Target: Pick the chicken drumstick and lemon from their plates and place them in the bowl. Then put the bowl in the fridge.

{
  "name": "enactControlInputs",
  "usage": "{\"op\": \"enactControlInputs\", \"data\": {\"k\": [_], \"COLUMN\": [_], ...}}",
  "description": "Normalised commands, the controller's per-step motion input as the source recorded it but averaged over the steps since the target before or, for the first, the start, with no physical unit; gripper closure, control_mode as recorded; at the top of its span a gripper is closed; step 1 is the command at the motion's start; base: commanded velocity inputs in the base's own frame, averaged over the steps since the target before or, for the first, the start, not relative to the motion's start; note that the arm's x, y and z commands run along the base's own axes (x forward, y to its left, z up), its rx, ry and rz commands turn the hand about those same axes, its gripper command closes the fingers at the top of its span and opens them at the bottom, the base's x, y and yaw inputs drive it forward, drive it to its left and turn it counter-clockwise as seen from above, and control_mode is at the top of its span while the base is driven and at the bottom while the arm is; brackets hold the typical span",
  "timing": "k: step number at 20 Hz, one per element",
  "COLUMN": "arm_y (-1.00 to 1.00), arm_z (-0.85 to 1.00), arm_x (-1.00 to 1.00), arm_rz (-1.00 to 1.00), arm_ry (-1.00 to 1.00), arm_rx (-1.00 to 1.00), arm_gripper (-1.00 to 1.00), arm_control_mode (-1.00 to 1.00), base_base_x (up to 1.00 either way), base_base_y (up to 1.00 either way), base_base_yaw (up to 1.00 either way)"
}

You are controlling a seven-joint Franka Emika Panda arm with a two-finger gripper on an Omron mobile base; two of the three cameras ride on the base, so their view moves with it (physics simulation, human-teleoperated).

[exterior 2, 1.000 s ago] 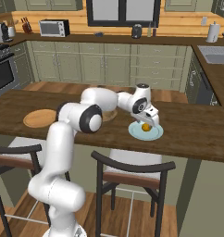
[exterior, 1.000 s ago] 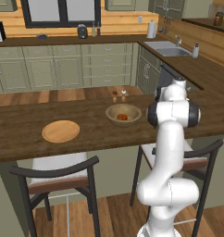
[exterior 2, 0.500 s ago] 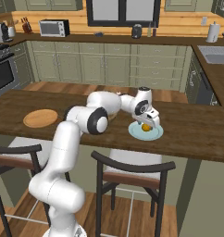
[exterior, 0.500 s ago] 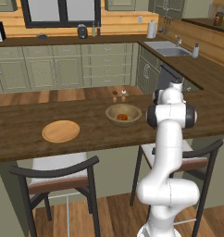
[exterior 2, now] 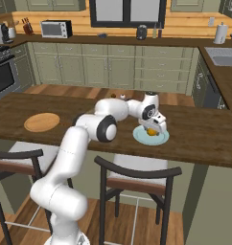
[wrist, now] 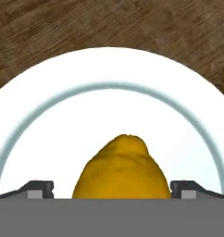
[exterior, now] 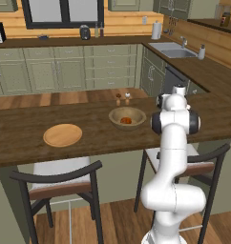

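A yellow-orange lemon [wrist: 121,169] lies on the pale teal plate [wrist: 109,106], which stands on the dark wooden counter's right part [exterior 2: 151,139]. My gripper [wrist: 112,190] is open and low over the plate. One fingertip [wrist: 37,189] is on each side of the lemon, with a gap to it. In the right base view the gripper [exterior 2: 154,128] sits just above the lemon [exterior 2: 152,131]. The wooden bowl [exterior: 127,117] stands left of my arm with the orange-brown drumstick [exterior: 126,121] inside. The flat wooden plate [exterior: 63,135] is bare. The fridge is out of view.
Two small shakers [exterior: 122,98] stand behind the bowl. Two stools [exterior: 60,176] are tucked under the counter's near edge. A sink [exterior: 177,51] sits on the back right counter, with sage-green cabinets along the far wall.
The arm has stretched a little further right and the hand has settled lower over the lemon. Bowl and plates have not moved.
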Motion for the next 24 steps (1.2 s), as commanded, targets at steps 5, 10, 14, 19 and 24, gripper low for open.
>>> {"op": "enactControlInputs", "data": {"k": [5,10,14,19,24], "arm_y": [-0.01,0.0,0.0,0.0,0.29], "arm_z": [-0.1,0.0,0.0,0.0,0.63], "arm_x": [0.0,0.0,0.0,-0.28,-0.4], "arm_rz": [0.0,0.0,0.0,0.0,-0.01], "arm_ry": [0.03,0.02,0.0,0.0,-0.03], "arm_rx": [0.0,0.0,0.0,0.0,0.0], "arm_gripper": [-1.0,-1.0,1.0,1.0,1.0], "arm_control_mode": [-1.0,-1.0,-1.0,-1.0,-1.0], "base_base_x": [0.0,0.0,0.0,0.0,0.0], "base_base_y": [0.0,0.0,0.0,0.0,0.0], "base_base_yaw": [0.0,0.0,0.0,0.0,0.0]}}
